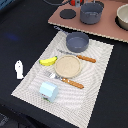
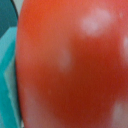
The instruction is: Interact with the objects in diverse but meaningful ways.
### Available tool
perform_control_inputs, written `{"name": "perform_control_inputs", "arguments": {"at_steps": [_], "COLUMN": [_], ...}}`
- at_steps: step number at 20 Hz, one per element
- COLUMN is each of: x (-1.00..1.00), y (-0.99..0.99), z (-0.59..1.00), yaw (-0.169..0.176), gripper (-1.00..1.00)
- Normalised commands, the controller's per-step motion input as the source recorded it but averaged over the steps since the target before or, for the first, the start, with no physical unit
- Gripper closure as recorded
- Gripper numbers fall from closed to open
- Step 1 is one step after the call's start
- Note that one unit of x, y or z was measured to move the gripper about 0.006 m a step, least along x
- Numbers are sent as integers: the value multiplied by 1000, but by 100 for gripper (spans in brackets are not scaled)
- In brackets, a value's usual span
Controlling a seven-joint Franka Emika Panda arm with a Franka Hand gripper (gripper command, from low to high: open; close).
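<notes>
A red tomato point(image 2: 75, 65) fills almost the whole wrist view, very close to the camera; a finger shows at the left edge. In the exterior view a small red spot point(image 1: 74, 2) at the top edge sits among dark arm parts, and the gripper itself is not clear. On the striped placemat point(image 1: 95, 90) lie a grey bowl point(image 1: 77, 42), a tan plate point(image 1: 67, 66), a yellow banana point(image 1: 48, 61), a pale blue carton point(image 1: 48, 91) and two orange-handled cutlery pieces point(image 1: 86, 58) point(image 1: 72, 83). A white shaker bottle point(image 1: 19, 69) stands off the mat at the exterior view's left.
A tan board point(image 1: 107, 27) at the back carries a grey pot point(image 1: 91, 13), a black disc point(image 1: 67, 14) and a beige bowl point(image 1: 123, 17). The table is black. A teal edge point(image 2: 7, 75) shows beside the tomato in the wrist view.
</notes>
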Motion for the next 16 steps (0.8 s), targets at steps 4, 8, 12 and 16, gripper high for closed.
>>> {"name": "perform_control_inputs", "arguments": {"at_steps": [4, 8, 12, 16], "x": [639, 630, 638, 661], "y": [657, 608, 614, 581], "z": [370, 230, 83, 111], "yaw": [-3, -7, -3, -17], "gripper": [100, 100, 100, 100]}}
